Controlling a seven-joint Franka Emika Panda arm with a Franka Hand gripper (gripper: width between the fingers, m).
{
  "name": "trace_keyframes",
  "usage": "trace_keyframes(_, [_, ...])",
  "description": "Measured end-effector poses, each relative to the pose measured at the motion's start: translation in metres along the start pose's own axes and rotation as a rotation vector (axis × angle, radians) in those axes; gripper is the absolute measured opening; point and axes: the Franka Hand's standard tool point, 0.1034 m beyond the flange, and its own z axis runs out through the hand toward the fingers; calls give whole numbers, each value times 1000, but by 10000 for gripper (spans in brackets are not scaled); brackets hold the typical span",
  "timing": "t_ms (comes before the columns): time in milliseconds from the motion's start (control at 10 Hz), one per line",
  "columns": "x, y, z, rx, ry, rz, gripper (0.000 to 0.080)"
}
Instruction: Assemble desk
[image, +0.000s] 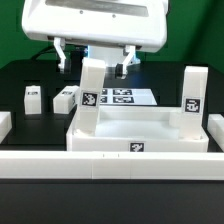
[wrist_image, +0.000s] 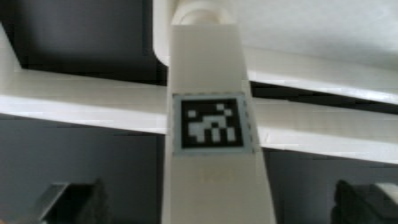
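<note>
My pincer (wrist_image: 217, 205) is spread wide apart. Its dark fingers (wrist_image: 71, 203) flank a white square-section plastic leg (wrist_image: 212, 60) bearing a black-and-white tag, and neither touches it. That leg stands upright in one corner of the white shallow tray-like plastic tabletop (image: 150, 128). A second leg (image: 193, 92) stands upright at the tray's corner toward the exterior view's right. A third leg (image: 33, 97) and a fourth leg (image: 65, 99) sit outside the tray on the black surface (image: 20, 75).
</note>
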Motion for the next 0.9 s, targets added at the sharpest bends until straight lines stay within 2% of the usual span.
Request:
trace_keyframes(200, [2, 3, -4, 5, -8, 3, 648])
trace_keyframes(400, [11, 6, -13, 27, -34, 13, 649])
trace_keyframes(500, [17, 7, -15, 37, -46, 18, 649])
trace_keyframes(700, [16, 5, -13, 40, -53, 17, 649])
trace_keyframes(800, [12, 2, -12, 56, -84, 27, 649])
trace_keyframes(900, [10, -5, -10, 92, -156, 50, 649])
